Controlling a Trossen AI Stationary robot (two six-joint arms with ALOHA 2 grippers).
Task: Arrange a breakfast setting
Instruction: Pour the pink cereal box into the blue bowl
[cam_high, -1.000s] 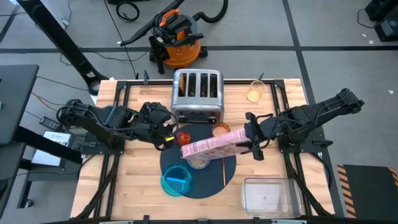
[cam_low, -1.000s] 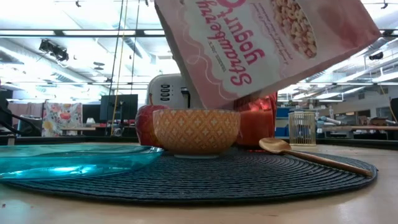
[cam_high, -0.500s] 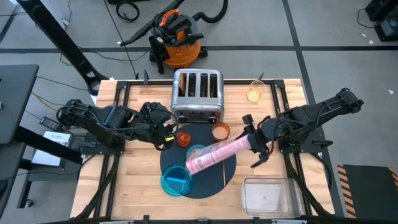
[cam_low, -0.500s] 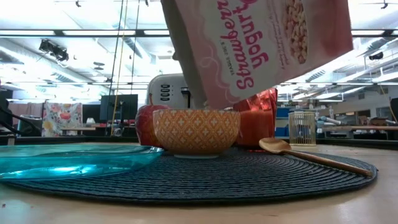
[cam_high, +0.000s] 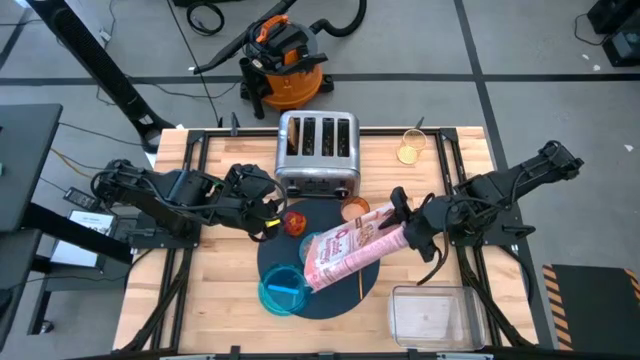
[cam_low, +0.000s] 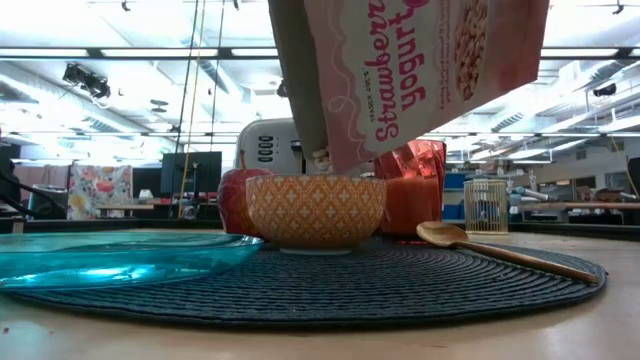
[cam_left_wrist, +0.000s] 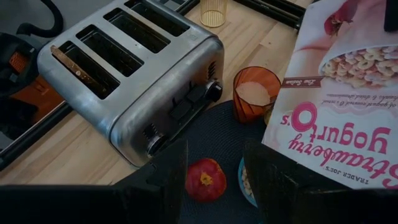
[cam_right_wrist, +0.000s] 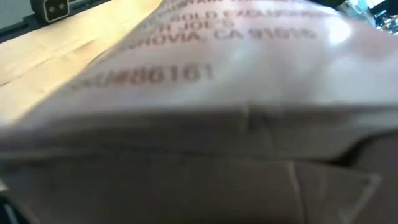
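My right gripper (cam_high: 402, 232) is shut on a pink-and-white cereal box (cam_high: 348, 248), which is tipped mouth-down over the small bowl (cam_low: 315, 212) on the round dark mat (cam_high: 340, 296). The blue plate (cam_high: 283, 290), gold spoon (cam_low: 500, 250), copper cup (cam_high: 355, 210) and red apple (cam_high: 293, 222) also rest on the mat. My left gripper (cam_left_wrist: 214, 186) is open and empty just left of the apple (cam_left_wrist: 205, 179). No toast shows on the mat. My right gripper holds the cereal box by its closed bottom end (cam_high: 392, 226), coming slantwise down from the table's right side, along the box. The box is lifted clear and slants down, its open corner (cam_low: 320, 160) just above the bowl. The box hides the fingers in the right wrist view.
A steel four-slot toaster (cam_high: 318, 152) stands behind the mat, with a brown edge in one slot (cam_left_wrist: 74, 62). A small glass (cam_high: 410, 148) stands at the far right. A clear plastic tub (cam_high: 432, 315) sits at the near right. Bare wood lies at the near left.
My right gripper has turned and tipped the cereal box. Its free end has swung toward the table's near edge and dropped mouth-down over the bowl, and the box has rolled so its printed face is up. My left arm has kept still.
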